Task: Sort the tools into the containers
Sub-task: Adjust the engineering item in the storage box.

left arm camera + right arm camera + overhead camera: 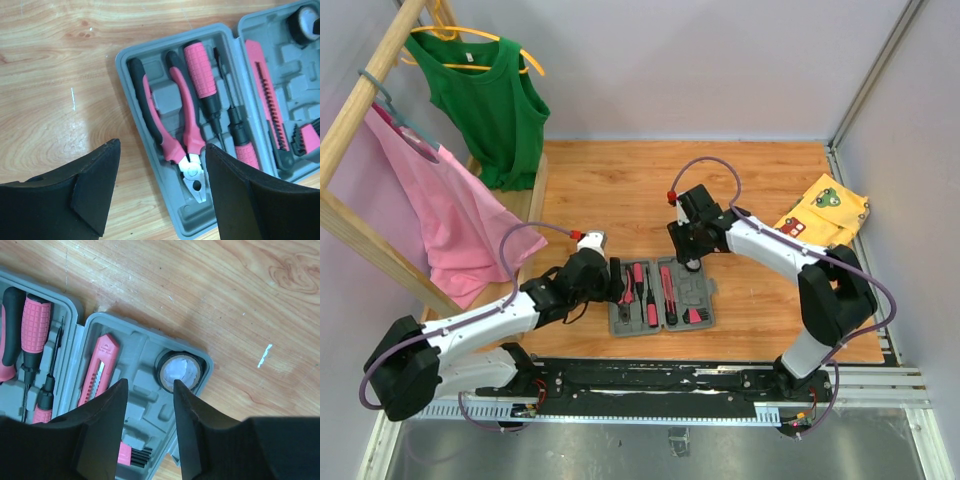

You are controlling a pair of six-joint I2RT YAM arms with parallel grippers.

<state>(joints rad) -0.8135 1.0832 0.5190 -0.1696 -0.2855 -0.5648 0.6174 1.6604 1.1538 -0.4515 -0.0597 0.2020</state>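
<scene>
The grey hinged case (662, 297) lies open on the wooden table. Its left half holds the pink-and-black pliers (175, 125), a thick pink-handled screwdriver (200, 75) and a slim screwdriver (235, 130). In its right half lie the pink cutter (97, 370), the small bits (132, 452) and the round black-white disc (180, 371), seated in the far corner slot. My left gripper (162, 145) hovers open above the case's left edge, by the pliers' handles. My right gripper (150, 382) hangs open over the right half; one fingertip (176, 385) reaches the disc's rim, and nothing sits between the fingers.
A yellow patterned cloth (825, 210) lies at the table's right edge. A wooden clothes rack stands at the left with a green top (485, 90) and a pink garment (440, 210). Bare wood surrounds the case.
</scene>
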